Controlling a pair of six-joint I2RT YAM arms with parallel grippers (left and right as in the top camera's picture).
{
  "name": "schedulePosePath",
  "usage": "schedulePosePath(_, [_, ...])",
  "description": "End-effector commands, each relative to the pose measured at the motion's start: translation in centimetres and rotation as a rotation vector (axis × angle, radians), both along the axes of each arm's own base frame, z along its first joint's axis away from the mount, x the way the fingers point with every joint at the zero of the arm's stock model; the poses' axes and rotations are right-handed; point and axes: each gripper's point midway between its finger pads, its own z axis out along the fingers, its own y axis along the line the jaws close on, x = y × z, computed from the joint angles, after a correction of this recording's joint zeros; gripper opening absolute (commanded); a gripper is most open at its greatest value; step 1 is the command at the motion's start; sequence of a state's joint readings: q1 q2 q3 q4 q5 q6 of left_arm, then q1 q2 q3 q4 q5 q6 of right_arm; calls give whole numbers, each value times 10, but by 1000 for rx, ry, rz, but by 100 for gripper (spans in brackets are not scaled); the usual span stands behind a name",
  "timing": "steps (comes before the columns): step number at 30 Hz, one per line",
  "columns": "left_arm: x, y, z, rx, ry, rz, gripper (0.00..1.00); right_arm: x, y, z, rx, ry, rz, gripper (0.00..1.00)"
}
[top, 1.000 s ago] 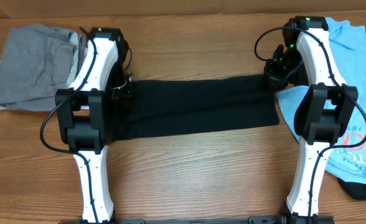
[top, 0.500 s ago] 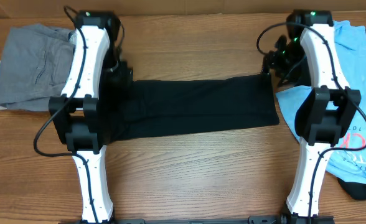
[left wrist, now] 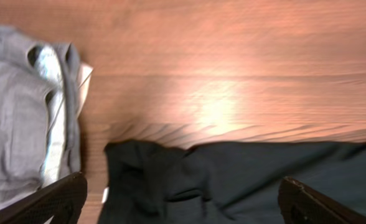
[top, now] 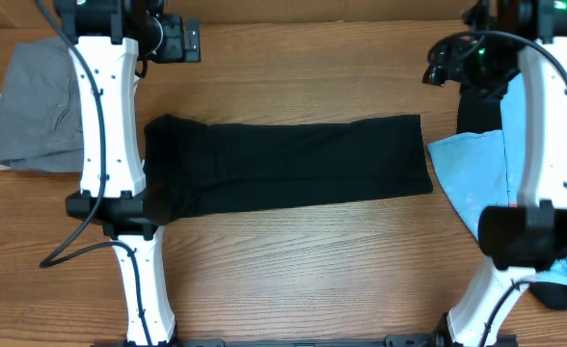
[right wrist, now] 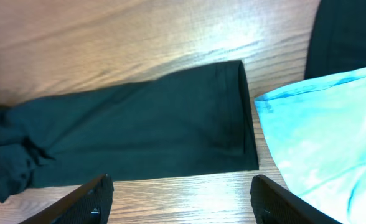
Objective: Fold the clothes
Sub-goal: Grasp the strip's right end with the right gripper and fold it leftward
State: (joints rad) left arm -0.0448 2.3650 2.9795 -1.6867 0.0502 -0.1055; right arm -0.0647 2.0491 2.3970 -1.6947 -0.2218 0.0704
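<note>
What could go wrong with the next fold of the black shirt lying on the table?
1. The black shirt's left end is bunched, so another fold could lock wrinkles in and come out uneven.
2. Its right edge lies right beside the light-blue tee; the open right tool might pinch both fabrics.
3. The grey garment lies near the left end; the open left tool could snag it.

Left claw (left wrist: 183,186): has let go of the left end of the black T-shirt (top: 293,164). Its jaws now stand wide apart and it has drawn back toward the far edge of the desk (top: 303,260). Right claw (right wrist: 183,186): likewise opened off the shirt's right end and lifted clear. Both shirt ends, previously covered by the arms, now lie exposed, the left end rumpled.
</note>
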Motion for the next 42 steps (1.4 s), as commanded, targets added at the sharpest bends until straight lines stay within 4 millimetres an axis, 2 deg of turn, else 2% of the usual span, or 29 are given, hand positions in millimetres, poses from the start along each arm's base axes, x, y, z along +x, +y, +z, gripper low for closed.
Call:
schedulePosePath(1, [-17,-11,50,-106,-106,8,100,-25,2,44,0,-102,-13,73])
schedulePosePath(4, [-24,-11,64,-109,-134,9,100,-44,4,45,-2,-85,-12,73])
schedulePosePath(7, [-30,-10,74,-103,-159,4,100,-59,11,27,35,-15,7,73])
schedulePosePath(11, [-31,-10,77,-96,-166,-6,100,-61,12,-16,39,79,27,73])
schedulePosePath(19, [-29,-8,57,-74,-103,-8,100,-48,3,-109,-1,118,18,75])
schedulePosePath(25, [-29,-4,42,-52,-51,5,100,-45,-1,-157,-24,104,2,75])
schedulePosePath(28, [-29,-3,35,-46,-29,4,100,-44,-11,-179,-77,89,-34,75])
schedulePosePath(33, [-29,0,27,-28,-2,15,100,-38,-17,-205,-106,31,-44,75])
schedulePosePath(42, [-28,1,27,-26,-3,16,100,-29,-19,-226,-113,-8,-72,73])
